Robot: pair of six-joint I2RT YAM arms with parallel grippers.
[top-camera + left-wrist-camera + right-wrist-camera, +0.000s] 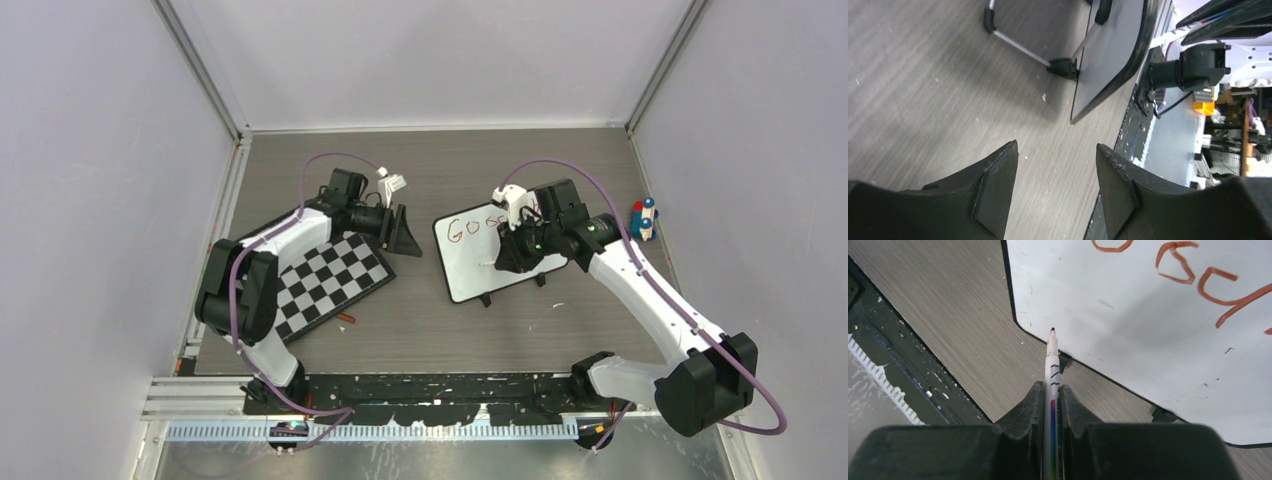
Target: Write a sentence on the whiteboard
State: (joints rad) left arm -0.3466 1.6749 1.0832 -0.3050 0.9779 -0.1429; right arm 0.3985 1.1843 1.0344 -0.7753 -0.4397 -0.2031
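The whiteboard (468, 272) stands tilted on its feet at the table's middle; its white face (1148, 325) fills the upper right of the right wrist view. Red-brown letters of the sentence (470, 228) run along its top; the right wrist view shows several (1193, 270). My right gripper (512, 250) (1050, 386) is shut on a white marker (1051, 365), whose dark tip sits by the board's near corner edge; I cannot tell if it touches. My left gripper (405, 236) (1057, 150) is open and empty, just left of the board, whose pale grey back (1113, 55) it faces.
A black-and-white checkerboard (330, 275) lies under the left arm. A small red item (346, 318) lies near its front corner. A small blue, red and white object (643, 220) stands at the right edge. The black base rail (440, 385) runs along the front.
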